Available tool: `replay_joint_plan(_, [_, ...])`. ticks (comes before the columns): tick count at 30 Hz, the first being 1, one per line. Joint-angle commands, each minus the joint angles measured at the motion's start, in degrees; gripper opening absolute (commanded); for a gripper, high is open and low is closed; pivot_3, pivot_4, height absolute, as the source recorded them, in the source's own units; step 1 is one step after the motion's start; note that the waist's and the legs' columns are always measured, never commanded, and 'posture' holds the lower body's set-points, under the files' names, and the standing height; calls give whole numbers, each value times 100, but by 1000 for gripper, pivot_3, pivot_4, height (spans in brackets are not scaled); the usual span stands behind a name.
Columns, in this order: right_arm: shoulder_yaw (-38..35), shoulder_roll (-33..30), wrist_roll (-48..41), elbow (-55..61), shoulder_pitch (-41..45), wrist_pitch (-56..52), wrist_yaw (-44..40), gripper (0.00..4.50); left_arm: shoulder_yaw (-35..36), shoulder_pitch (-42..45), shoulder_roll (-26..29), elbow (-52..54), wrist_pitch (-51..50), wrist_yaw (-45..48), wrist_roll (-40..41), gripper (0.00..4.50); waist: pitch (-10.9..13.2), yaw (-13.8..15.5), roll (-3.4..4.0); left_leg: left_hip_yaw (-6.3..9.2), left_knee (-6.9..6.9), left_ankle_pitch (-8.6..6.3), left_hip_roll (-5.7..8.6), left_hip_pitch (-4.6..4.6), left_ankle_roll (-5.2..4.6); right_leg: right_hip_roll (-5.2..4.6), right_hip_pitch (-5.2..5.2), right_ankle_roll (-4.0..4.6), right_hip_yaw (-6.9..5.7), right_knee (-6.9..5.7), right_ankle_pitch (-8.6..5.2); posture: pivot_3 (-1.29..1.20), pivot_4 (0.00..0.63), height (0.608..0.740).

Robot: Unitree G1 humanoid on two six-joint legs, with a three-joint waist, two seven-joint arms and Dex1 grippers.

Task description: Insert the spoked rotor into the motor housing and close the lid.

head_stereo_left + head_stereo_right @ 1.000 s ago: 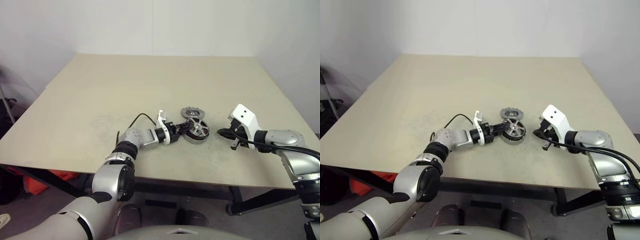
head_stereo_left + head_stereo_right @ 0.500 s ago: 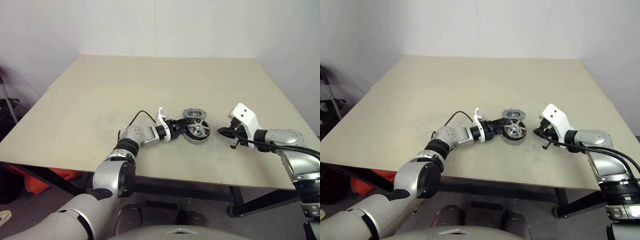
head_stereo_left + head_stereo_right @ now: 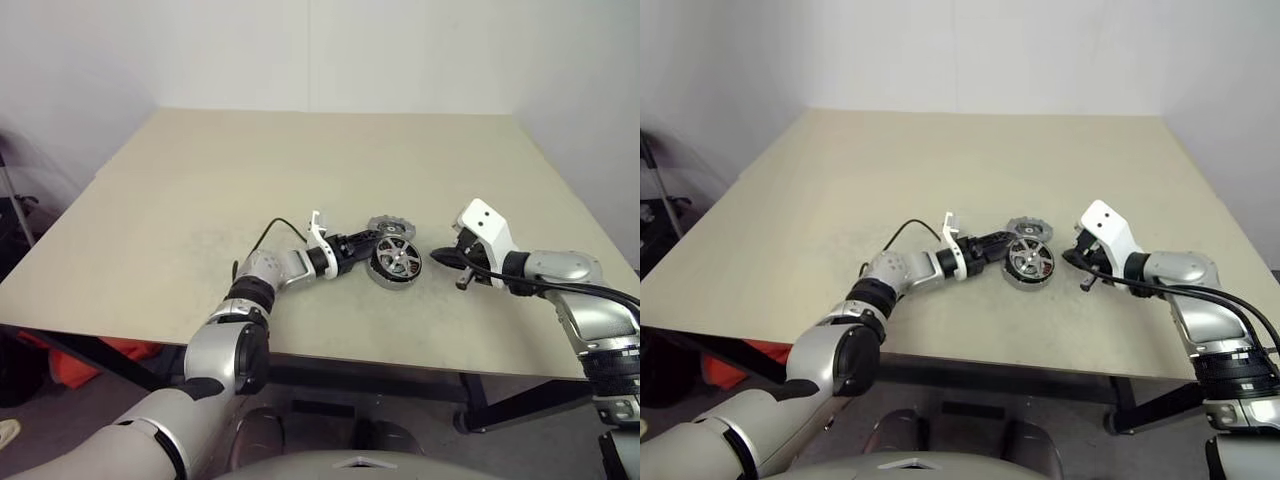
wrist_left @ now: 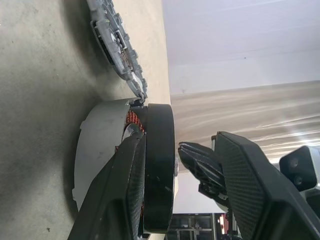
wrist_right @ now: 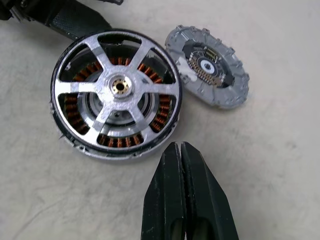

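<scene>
The rotor (image 5: 117,95) stood proud of the housing (image 5: 75,142) on the desk (image 3: 200,200), lid (image 5: 207,67) beside. Left claw (image 3: 992,243) was parted at its rim; right claw (image 5: 182,200) clenched, empty. The lid looked stiff, thin, slippery: best pinched by its edge.

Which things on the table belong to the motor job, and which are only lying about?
Belong to the job:
- spoked rotor, not yet fully down in the motor housing
- lid, flat on the table beside the housing
- left gripper, open at the housing's side
- right gripper, shut

Only lying about:
- nothing else on the table
</scene>
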State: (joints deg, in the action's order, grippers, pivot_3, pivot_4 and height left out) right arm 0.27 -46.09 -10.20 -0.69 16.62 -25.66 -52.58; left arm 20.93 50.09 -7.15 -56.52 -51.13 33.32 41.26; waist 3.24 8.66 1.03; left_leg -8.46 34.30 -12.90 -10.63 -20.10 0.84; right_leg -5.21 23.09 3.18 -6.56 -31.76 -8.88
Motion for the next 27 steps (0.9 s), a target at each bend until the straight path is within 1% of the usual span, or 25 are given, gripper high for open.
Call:
replay_joint_plan(1, [-52, 50, -25, 34, 184, 98, 18, 0, -32, -196, -6, 755, -42, 269, 107, 2361, 0, 1, 0, 0, 0, -1, -1, 0, -1, 0, 0, 0, 0, 0, 0, 0, 0, 740])
replay_joint_plan(9, [91, 339, -56, 121, 333, 14, 33, 0, -239, -1027, 262, 2645, -76, 98, 107, 2361, -2, -17, 3, -2, 0, 1, -5, 4, 2, 0, 0, 2, 2, -9, 0, 0, 0, 740])
replay_joint_plan(13, [225, 593, -37, 58, 511, -18, 78, 0, -671, -1700, 680, 3837, 267, 8, -297, 2361, -4, -83, 6, -5, 0, 1, -10, 9, 3, 2, 0, 3, 6, -15, 0, 0, 0, 740])
replay_joint_plan(21, [485, 972, 71, -490, 562, 8, 135, 0, -1030, -2482, 1251, 5135, 869, -219, -729, 2361, -3, -150, 5, -4, 1, 3, -8, 11, 9, 1, -4, 2, 11, -15, 0, 0, 0, 740])
replay_joint_plan(24, [695, 958, 249, -670, 346, 156, 94, 0, -1247, -2738, 1408, 5546, 1088, -229, -906, 2361, -6, -163, 6, -7, 0, 3, -9, 11, 10, 3, -2, 2, 14, -15, 0, 0, 0, 740])
replay_joint_plan(27, [670, 966, 222, -638, 389, 191, 73, 0, -1471, -2892, 1515, 5776, 1265, -212, -1053, 2361, -9, -161, 2, -7, -1, 2, -9, 20, 11, 3, -10, 2, 17, -17, 0, 0, 0, 740])
